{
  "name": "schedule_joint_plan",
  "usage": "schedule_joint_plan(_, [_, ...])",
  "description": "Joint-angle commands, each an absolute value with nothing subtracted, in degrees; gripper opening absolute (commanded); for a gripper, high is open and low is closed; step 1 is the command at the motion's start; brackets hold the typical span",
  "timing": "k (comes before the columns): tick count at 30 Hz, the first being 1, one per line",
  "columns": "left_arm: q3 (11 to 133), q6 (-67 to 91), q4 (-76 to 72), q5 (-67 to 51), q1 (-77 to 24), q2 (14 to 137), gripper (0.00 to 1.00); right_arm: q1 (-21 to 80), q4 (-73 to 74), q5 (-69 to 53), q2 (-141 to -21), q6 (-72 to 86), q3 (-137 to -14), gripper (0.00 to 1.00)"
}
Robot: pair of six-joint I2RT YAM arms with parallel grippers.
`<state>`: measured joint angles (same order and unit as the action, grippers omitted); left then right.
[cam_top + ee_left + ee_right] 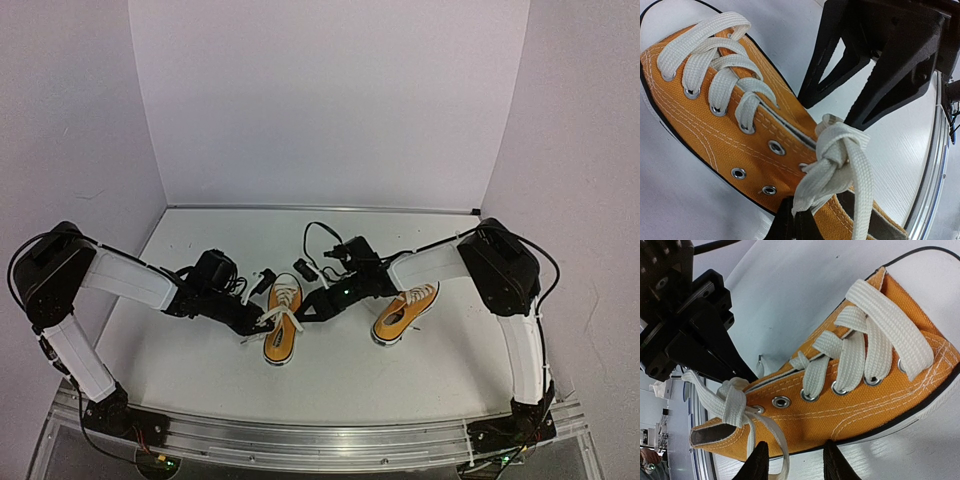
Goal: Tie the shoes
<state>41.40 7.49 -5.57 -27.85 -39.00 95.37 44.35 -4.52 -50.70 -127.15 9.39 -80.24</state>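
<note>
While the left gripper (265, 325) pinches the lace (840, 160), the right gripper (796, 445) gapes alongside. The shoe (283, 340) runs near-to-far between them.

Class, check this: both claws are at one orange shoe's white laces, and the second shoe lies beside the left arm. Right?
No. The second shoe lies beside the right arm, as the top external view shows. The left claw and right claw are indeed at the white laces of the other shoe.

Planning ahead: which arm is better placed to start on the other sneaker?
Right. The right gripper sits between the two, nearer the other shoe; the left gripper is beyond the first shoe.
</note>
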Motion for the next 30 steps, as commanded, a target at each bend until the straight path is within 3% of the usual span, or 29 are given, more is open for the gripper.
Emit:
schedule_joint_plan(1, [43.74,6.86,-6.51,-28.76,-39.55,96.79,0.00,45.90,-3.70,-51.84,-126.38,8.63,-82.81,0.34])
schedule_joint_plan(7, [43.74,6.90,-6.47,-28.55,-39.55,96.51,0.00,46.20,-3.23,-51.71,-126.69,8.68,-84.23,0.28])
schedule_joint_plan(11, [43.55,7.05,-6.53,-28.21,-39.53,96.03,0.00,46.22,-2.79,-50.78,-125.66,8.36,-83.35,0.00])
schedule_joint_plan(30, [40.74,10.17,-5.35,-23.18,-35.97,91.73,0.00,45.01,-1.17,-42.85,-123.14,9.20,-78.67,0.00])
